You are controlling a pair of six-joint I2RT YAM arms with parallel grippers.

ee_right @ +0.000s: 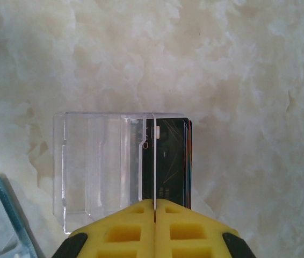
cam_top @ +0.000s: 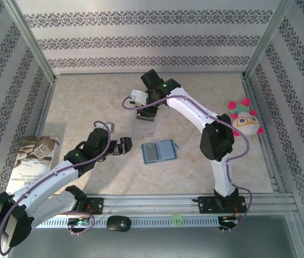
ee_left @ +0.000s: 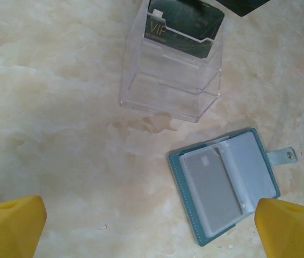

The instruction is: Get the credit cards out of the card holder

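Evidently the open card holder [ee_left: 224,185] is light and floppy; pin its teal edge. Your left gripper [ee_left: 151,223] gapes empty; the right gripper [ee_right: 154,207] is pressed closed, and I cannot tell whether it holds anything.

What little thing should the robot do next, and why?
Probably open the right pincer a little. It looks shut right over the dark cards standing in the clear stand, so letting go would leave them there. The card holder lies open on the table.
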